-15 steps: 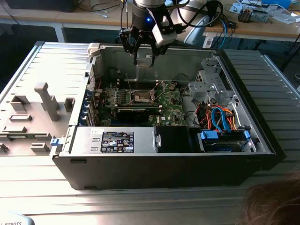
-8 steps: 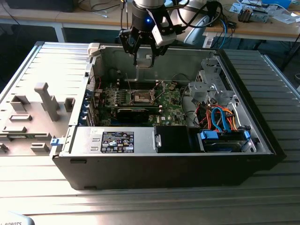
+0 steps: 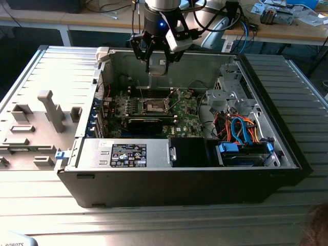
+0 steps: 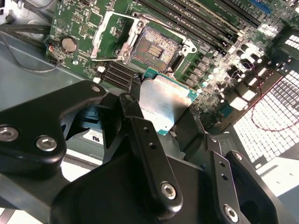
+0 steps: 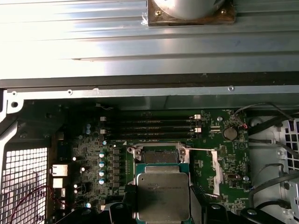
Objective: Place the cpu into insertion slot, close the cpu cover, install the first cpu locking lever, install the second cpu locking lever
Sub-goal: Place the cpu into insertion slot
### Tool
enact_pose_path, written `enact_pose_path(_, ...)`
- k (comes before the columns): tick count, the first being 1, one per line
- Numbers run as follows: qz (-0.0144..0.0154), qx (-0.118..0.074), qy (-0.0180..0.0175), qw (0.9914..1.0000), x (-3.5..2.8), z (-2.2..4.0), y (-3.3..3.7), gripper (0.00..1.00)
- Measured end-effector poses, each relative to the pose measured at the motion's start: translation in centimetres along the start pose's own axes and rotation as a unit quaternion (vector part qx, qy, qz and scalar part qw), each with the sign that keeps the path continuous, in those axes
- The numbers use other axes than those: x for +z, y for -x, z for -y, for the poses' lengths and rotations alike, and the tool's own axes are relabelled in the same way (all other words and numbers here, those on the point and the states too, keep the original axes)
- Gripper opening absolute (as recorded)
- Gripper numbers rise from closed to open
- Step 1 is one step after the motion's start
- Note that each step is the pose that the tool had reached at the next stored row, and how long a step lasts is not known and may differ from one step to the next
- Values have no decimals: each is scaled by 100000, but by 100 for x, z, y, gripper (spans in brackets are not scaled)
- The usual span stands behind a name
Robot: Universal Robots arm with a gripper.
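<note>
My gripper (image 3: 156,62) hangs above the open computer case, shut on the cpu (image 3: 158,69), a flat silvery square chip. In the second wrist view the cpu (image 4: 166,103) sits between the black fingers (image 4: 135,109), above and apart from the insertion slot (image 4: 156,46). The slot is bare, with a dark centre. The cpu cover (image 4: 106,35) stands swung open beside it. In the first wrist view the cpu (image 5: 162,192) hides the nearer part of the insertion slot (image 5: 161,155), and the cpu cover (image 5: 216,169) lies open to one side. In the exterior view the insertion slot (image 3: 155,106) lies below the gripper on the green motherboard (image 3: 187,117).
The case walls (image 3: 205,64) ring the board. Long black memory slots (image 5: 149,126) run beside the socket. A drive cage with orange and blue cables (image 3: 241,130) fills the exterior view's right. A labelled power supply (image 3: 128,154) sits in front, and a grey fixture block (image 3: 48,110) stands at the exterior view's left.
</note>
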State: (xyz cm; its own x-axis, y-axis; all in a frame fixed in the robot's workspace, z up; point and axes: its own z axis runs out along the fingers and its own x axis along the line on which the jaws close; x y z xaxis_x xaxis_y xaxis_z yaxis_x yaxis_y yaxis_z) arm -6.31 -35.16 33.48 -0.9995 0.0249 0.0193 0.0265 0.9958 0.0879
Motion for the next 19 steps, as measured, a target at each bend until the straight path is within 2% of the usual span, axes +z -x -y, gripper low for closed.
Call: enact_pose_path(19,-1,-2,1,100000,43,4,-3,54)
